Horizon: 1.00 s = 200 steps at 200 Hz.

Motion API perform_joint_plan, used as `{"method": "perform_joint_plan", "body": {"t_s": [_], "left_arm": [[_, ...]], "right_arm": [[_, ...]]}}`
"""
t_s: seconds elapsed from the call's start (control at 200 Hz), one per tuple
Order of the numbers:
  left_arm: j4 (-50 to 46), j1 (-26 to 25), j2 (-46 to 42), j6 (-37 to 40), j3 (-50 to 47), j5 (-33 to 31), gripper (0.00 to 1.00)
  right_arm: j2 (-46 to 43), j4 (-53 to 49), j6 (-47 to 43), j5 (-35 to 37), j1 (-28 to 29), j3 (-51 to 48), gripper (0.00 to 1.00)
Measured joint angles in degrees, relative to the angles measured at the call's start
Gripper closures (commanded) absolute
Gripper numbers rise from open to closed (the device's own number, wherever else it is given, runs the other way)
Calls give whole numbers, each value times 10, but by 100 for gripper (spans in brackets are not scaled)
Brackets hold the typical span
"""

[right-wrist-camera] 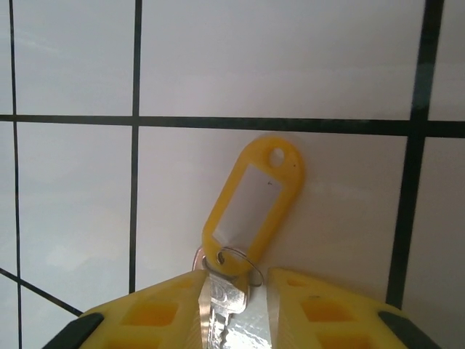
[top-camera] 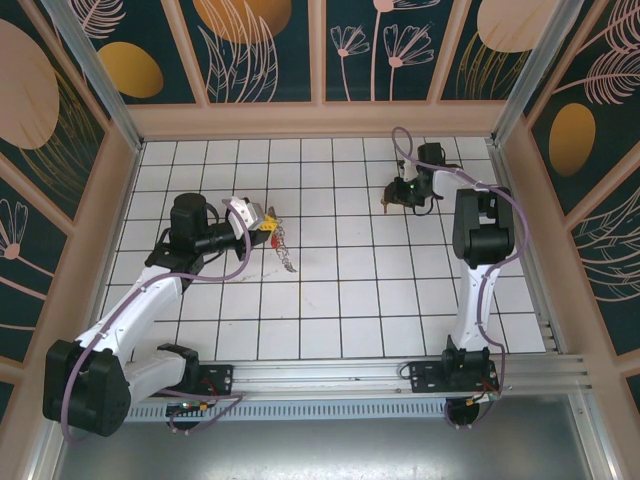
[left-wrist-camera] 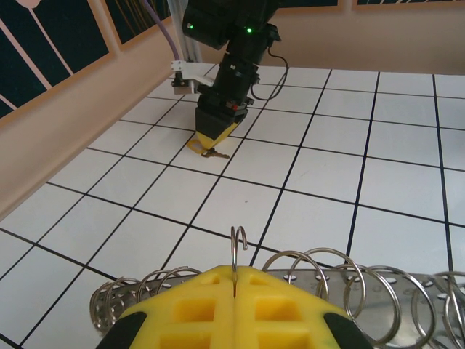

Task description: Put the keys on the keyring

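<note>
The left gripper [left-wrist-camera: 235, 280] is pressing its two yellow, waffle-ribbed fingers flat together on the keyring [left-wrist-camera: 234, 251], a thin silvery wire loop that is standing upright out of the seam between the pads. A run of silvery loops [left-wrist-camera: 323, 252] is fanning out to either side just beyond the fingertips, lying along a perforated metal strip [left-wrist-camera: 407, 305]. In the top view this bundle is trailing from the left gripper toward the near right, above the left-centre of the white tiled floor [right-wrist-camera: 305, 58].

The right gripper [right-wrist-camera: 236, 280] is sitting low over the floor in the far right part of the enclosure, well apart from the keyring. Its yellow fingers are standing narrowly apart with the key [right-wrist-camera: 221, 302] between them. The key is lying against the left finger, while a sliver of space is showing beside the right one. The fingers are not pinching the key.

The key is looking silvery and flat in the right wrist view and brownish from above. Its long axis is running straight out from between the fingers. A small split ring [right-wrist-camera: 247, 258] is linking it to a yellow tag [right-wrist-camera: 254, 196], a glossy, rounded oblong of plastic with a pale label window and a hole at its far end. The tag is lying flat on a tile, slanting up and to the right away from the gripper, its tip just short of a black grout line.
</note>
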Motion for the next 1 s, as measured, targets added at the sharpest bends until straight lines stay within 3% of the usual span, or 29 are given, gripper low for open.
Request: {"method": "perform_joint_plan", "body": {"t_s": [0.245, 0.576, 0.661, 0.851, 1.001], "left_arm": [[0, 0, 0, -1, 0, 0, 100], [0, 0, 1, -4, 0, 0, 100], [0, 0, 3, -4, 0, 0, 100], [-1, 0, 5, -4, 0, 0, 100], [-5, 0, 6, -4, 0, 0, 100]], "right_arm": [[4, 0, -9, -15, 1, 0, 92], [-8, 39, -52, -40, 4, -36, 100], [-24, 55, -64, -47, 8, -65, 94], [-30, 74, -75, -43, 12, -75, 68], [-40, 73, -40, 4, 17, -73, 64]]}}
